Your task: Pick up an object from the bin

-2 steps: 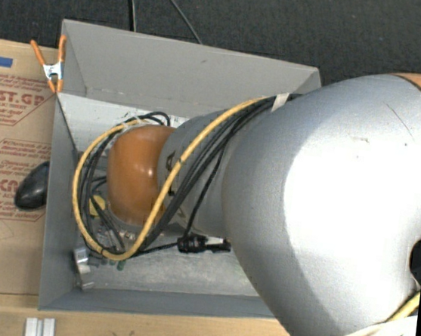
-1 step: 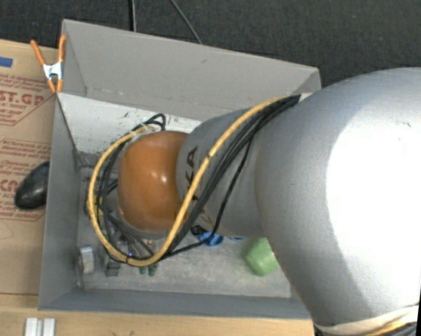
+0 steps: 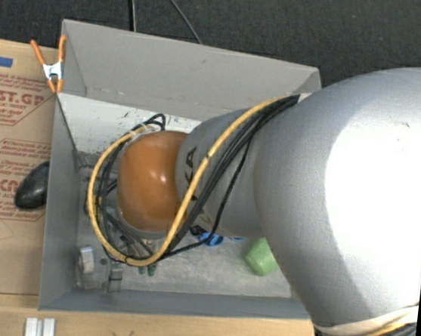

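- Arm (image 3: 343,202): it comes in from the right of the frame and covers most of the bin (image 3: 184,69). Its orange cover (image 3: 148,179) and looped cables (image 3: 101,188) sit over the left centre.
- Gripper (image 3: 100,270): we take the grey metal parts below the orange cover, in the lower left of the bin floor, to be it. We cannot tell whether it is open or closed, or whether anything is in it.
- Loose things: a green lump (image 3: 260,258) lies on the floor at lower right, with a blue piece (image 3: 213,240) just beside it at the arm's edge. Both are well apart from the gripper.
- Step in hand: we judge this the reach down to the floor. No lift is evident yet.
- Next move: it calls for closing on whatever lies beneath the gripper, then rising straight up.
- Edges and room: the gripper is near the left wall and the front wall, so there is little room sideways. The open way is upward.
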